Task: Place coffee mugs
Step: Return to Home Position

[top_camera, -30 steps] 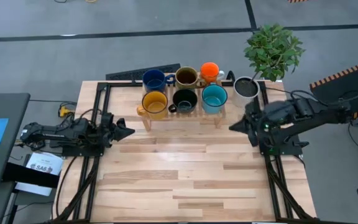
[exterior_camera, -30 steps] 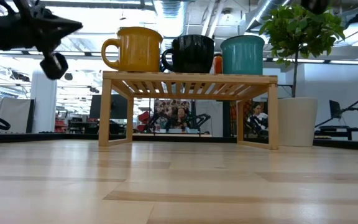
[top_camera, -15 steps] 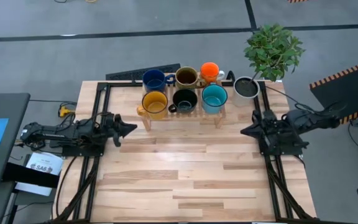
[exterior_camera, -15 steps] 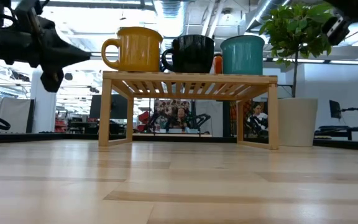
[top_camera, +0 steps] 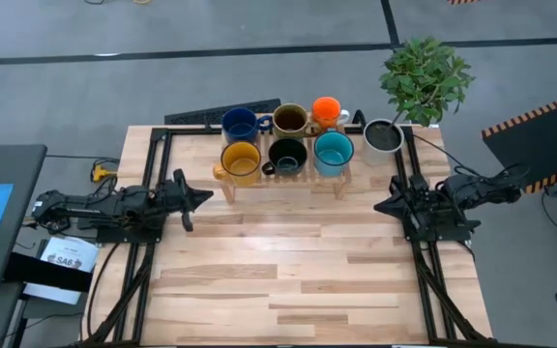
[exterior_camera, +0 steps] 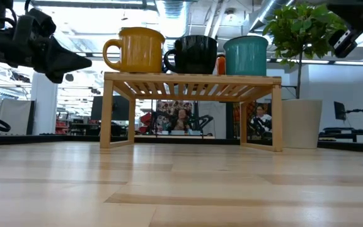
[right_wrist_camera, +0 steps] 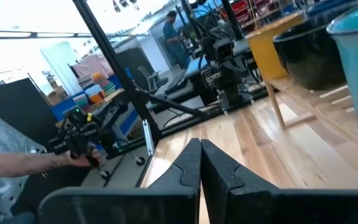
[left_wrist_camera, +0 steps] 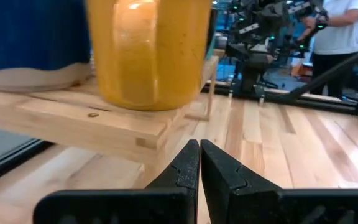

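Six mugs stand by their bases on a slatted wooden rack at the table's far middle. The near row holds the yellow mug, black mug and teal mug. Behind them stand the dark blue mug, brown mug and orange mug. My left gripper hovers shut at the table's left edge, pointing toward the rack, empty; the yellow mug shows at the top of its wrist view. My right gripper hovers shut at the right edge, also empty.
A white plant pot with a leafy plant stands at the far right corner beside the rack. A dark keyboard lies behind the rack. Bare wooden tabletop spreads across the near half. People show in the room beyond.
My right arm has drawn back toward the table's right edge and come down a little, its gripper now pointing left at the right edge. My left gripper has come down a little and turned. The mugs have not moved.
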`<state>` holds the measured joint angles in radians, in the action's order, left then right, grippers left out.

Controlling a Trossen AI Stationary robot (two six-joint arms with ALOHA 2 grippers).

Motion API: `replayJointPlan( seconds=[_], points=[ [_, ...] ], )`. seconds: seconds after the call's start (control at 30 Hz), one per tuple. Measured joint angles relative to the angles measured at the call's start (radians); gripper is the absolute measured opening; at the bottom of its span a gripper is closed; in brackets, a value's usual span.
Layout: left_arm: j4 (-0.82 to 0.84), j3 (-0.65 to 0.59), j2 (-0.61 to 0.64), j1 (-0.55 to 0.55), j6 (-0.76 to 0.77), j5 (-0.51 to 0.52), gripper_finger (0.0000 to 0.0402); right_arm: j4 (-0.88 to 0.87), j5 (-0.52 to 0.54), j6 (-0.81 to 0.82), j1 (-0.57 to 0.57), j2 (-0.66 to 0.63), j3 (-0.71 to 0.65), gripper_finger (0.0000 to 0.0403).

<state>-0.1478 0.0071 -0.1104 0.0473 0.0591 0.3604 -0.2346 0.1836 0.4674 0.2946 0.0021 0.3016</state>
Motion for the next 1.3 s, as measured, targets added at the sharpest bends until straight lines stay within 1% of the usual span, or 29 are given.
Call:
replayJointPlan(
  seconds=[0.07, 0.17, 0.23, 0.37, 0.53, 0.63, 0.73, 0.87, 0.9, 0.97, 1.1, 1.17, 1.27, 1.3],
  points=[
    [0.002, 0.0, 0.0, 0.0, 0.004, -0.016, 0.0, -0.001, 0.0, -0.014, 0.0, 0.0, 0.0, 0.0026],
    [0.053, 0.0, 0.0, 0.0, 0.015, -0.004, 0.0, -0.026, -0.002, -0.022, 0.0, 0.0, 0.0, 0.0016],
    [0.075, 0.003, -0.007, 0.0, 0.005, 0.0, 0.0, -0.029, -0.002, -0.035, 0.0, 0.0, 0.0, 0.0016],
    [0.105, 0.01, -0.014, 0.0, 0.006, -0.001, 0.0, -0.036, -0.001, -0.097, 0.0, 0.0, -0.011, 0.0016],
    [0.108, 0.012, -0.014, 0.0, 0.013, 0.0, 0.0, 0.099, -0.002, -0.125, 0.0, 0.0, -0.134, 0.0016],
    [0.111, 0.013, -0.014, 0.0, 0.014, 0.0, 0.0, 0.167, -0.001, -0.184, -0.006, 0.001, -0.205, 0.0016],
    [0.112, 0.013, -0.014, 0.0, 0.015, 0.0, 0.0, 0.209, 0.01, -0.263, -0.041, 0.0, -0.224, 0.0018],
    [0.114, 0.014, -0.014, 0.0, 0.015, 0.001, 0.0, 0.2, 0.024, -0.319, -0.132, 0.0, -0.227, 0.0019],
    [0.114, 0.014, -0.014, 0.0, 0.015, 0.001, 0.0, 0.196, 0.019, -0.319, -0.158, 0.0, -0.226, 0.0019],
    [0.115, 0.014, -0.014, 0.0, 0.015, 0.001, 0.0, 0.185, -0.028, -0.311, -0.209, 0.0, -0.23, 0.0019],
    [0.116, 0.015, -0.014, 0.0, 0.016, 0.001, 0.0, 0.263, -0.174, -0.263, -0.276, 0.0, -0.294, 0.0019],
    [0.116, 0.016, -0.014, 0.0, 0.016, 0.002, 0.0, 0.26, -0.183, -0.26, -0.286, 0.014, -0.292, 0.0019],
    [0.116, 0.016, -0.014, 0.0, 0.016, 0.003, 0.0, 0.262, -0.181, -0.33, -0.287, 0.02, -0.293, 0.0019],
    [0.116, 0.016, -0.014, 0.0, 0.016, 0.003, 0.0, 0.261, -0.177, -0.331, -0.291, 0.016, -0.293, 0.0019]
  ],
)
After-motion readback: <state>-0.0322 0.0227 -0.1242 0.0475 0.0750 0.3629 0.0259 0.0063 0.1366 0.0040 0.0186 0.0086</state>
